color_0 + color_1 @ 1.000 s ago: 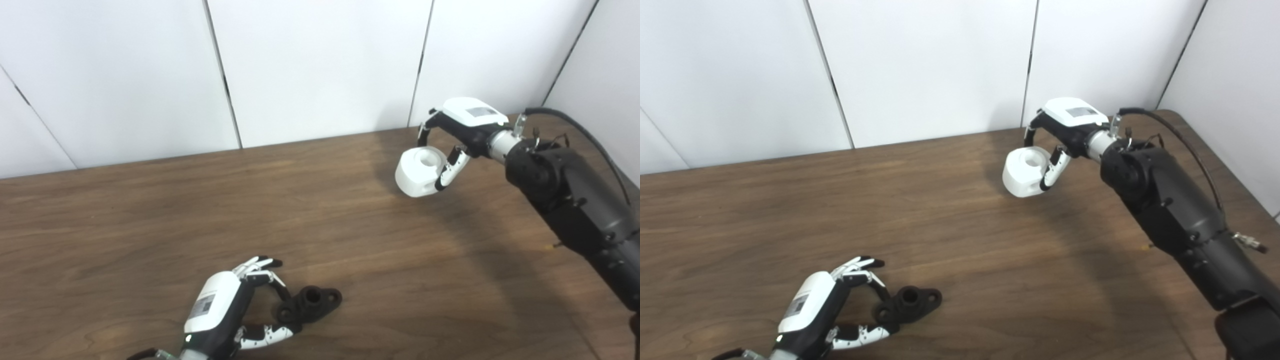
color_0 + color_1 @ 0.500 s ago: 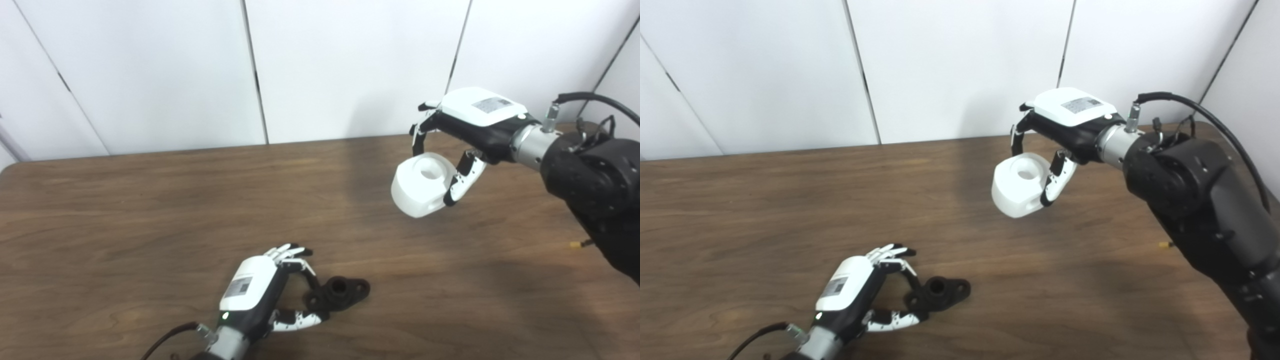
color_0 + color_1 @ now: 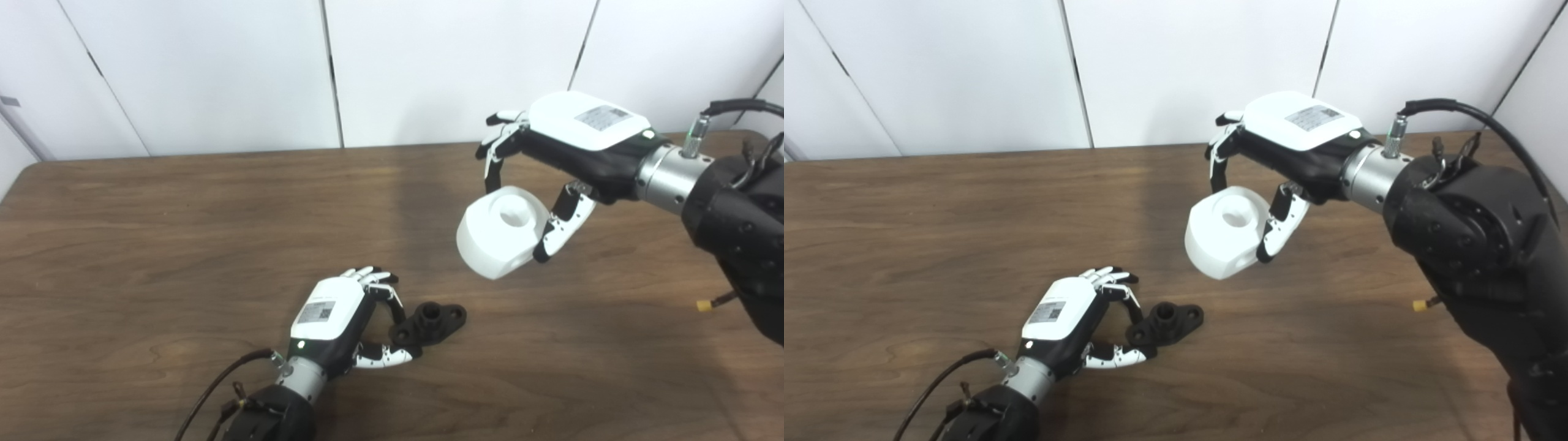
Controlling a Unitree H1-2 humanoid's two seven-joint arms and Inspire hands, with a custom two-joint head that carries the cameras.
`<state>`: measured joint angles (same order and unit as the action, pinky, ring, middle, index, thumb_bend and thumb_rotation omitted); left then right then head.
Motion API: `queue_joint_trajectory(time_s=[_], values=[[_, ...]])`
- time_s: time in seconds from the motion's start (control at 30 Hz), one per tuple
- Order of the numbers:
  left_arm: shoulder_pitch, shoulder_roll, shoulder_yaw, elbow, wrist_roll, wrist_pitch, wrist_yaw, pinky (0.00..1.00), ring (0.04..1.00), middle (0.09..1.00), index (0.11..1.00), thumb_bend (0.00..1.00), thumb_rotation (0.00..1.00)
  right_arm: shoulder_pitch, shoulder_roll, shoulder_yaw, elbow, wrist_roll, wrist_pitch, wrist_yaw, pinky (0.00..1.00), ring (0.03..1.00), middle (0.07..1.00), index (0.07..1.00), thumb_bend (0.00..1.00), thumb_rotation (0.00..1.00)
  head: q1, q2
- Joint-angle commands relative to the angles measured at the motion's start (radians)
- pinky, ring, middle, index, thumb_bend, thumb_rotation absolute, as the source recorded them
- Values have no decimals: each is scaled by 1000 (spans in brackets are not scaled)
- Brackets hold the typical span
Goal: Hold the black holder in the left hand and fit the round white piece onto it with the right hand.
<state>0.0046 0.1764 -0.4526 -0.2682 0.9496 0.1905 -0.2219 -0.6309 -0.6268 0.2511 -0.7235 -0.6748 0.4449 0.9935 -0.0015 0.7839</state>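
Observation:
The black holder (image 3: pixel 433 318) lies on the wooden table (image 3: pixel 184 233) near its front, a short tube with a flange ear pointing right. My left hand (image 3: pixel 334 315) pinches the holder's left end between its fingers and thumb. The round white piece (image 3: pixel 501 233), a thick disc with a hole in its top, hangs in the air above and to the right of the holder. My right hand (image 3: pixel 572 138) is shut on it from above, with fingers on its far side and thumb on its right side. The same pair shows in the right eye view: white piece (image 3: pixel 1224 231), holder (image 3: pixel 1167 321).
A white panelled wall (image 3: pixel 429 61) runs along the table's far edge. The table's far left corner (image 3: pixel 33 166) is in view. A small yellow-tipped pin (image 3: pixel 704 304) sticks out from my right forearm. A cable (image 3: pixel 211 386) trails from my left wrist.
The whole picture has shifted, so the camera moved. My right hand has brought the white piece closer to the holder and higher off the table. My left hand keeps its pinch.

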Motion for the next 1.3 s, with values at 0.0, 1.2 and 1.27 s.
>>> queue_joint_trajectory(time_s=[0.0, 1.2, 1.27], values=[[28, 22, -16, 55, 37, 73, -106, 913, 910, 838, 494, 504, 47, -50, 11, -20, -47, 9, 19, 12, 948, 939, 795, 483, 523, 131, -5, 6], [33, 2, -18, 9, 44, 91, -142, 903, 909, 836, 494, 502, 51, 18, 187, 101, 45, -57, -85, -14, 914, 932, 785, 483, 525, 135, -1, 30], [35, -1, -17, 3, 47, 101, -152, 909, 913, 839, 494, 501, 52, 24, 190, 107, 55, -60, -98, -18, 905, 930, 784, 483, 525, 135, 0, 33]])
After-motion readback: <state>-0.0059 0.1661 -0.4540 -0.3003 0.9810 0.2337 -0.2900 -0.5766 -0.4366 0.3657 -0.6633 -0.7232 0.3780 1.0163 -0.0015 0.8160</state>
